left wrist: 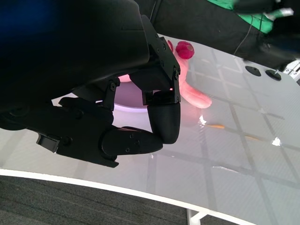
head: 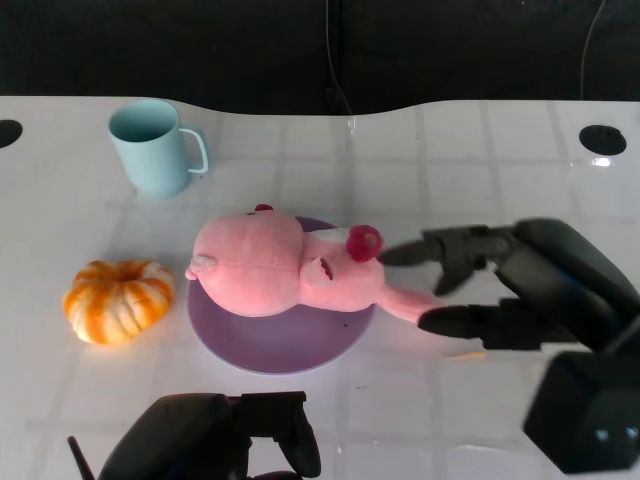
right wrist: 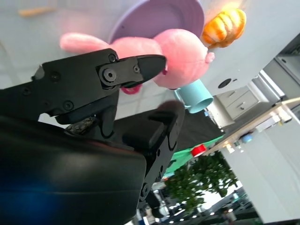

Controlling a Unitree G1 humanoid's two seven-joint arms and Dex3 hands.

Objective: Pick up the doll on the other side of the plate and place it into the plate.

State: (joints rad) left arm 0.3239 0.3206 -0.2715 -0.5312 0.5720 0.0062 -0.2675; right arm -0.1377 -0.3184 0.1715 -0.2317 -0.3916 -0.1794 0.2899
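while open, right hand (head: 440,285) flanks doll (head: 275,265).

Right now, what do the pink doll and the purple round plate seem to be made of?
The pink doll looks like soft plush fabric: fuzzy matte surface, rounded stuffed shape. The purple round plate is probably plastic: smooth, even colour, slight sheen, though glazed ceramic cannot be excluded.

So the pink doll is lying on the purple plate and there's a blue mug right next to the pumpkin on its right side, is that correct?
Not quite. The pink doll does lie on the purple plate, but the blue mug is not to the right of the pumpkin. The head view shows it standing farther back on the table, behind the pumpkin and apart from it.
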